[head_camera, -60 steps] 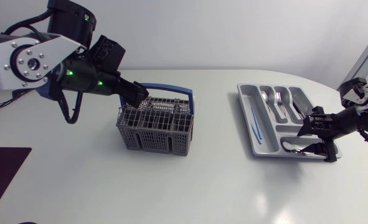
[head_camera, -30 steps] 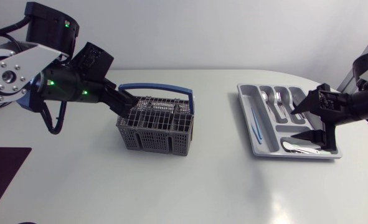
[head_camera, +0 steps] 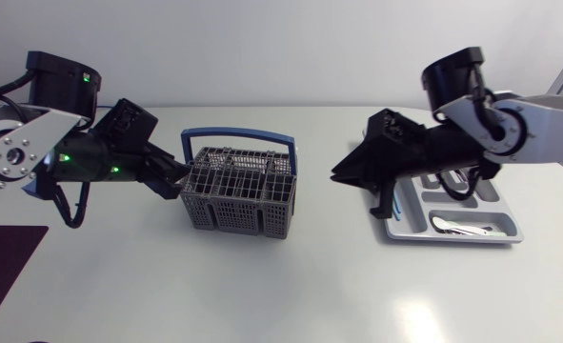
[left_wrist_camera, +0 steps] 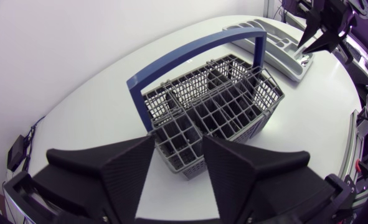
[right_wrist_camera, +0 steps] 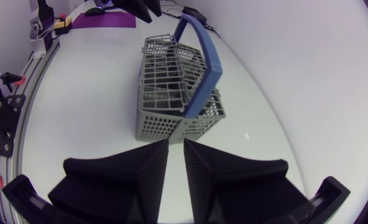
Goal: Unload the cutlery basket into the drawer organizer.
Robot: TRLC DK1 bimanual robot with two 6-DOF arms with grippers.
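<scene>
The left gripper (head_camera: 174, 178) hangs just beside one end of the cutlery basket (head_camera: 238, 191). Its fingers (left_wrist_camera: 118, 168) stand well apart with nothing held. From the wrist camera, the near corner of the grey wire basket sits just ahead of the gap between them, not touching either finger. The basket stands upright on the white table (head_camera: 291, 295), and its blue handle (head_camera: 238, 136) arches over it, beyond the left fingertips. I can't tell through the mesh what is inside it.

The right gripper (head_camera: 340, 174) is up off the table on the other side of the basket, tips aimed toward it and clearly apart from it. Its fingers (right_wrist_camera: 140, 171) are drawn nearly together, with only a thin slit between them, and they hold nothing. The basket lies well ahead of them, handle edge-on.

The drawer organizer (head_camera: 452, 238) lies behind and below the right fingers, partly covered by that arm. A silver piece of cutlery (head_camera: 457, 227) lies in its near compartment.
</scene>
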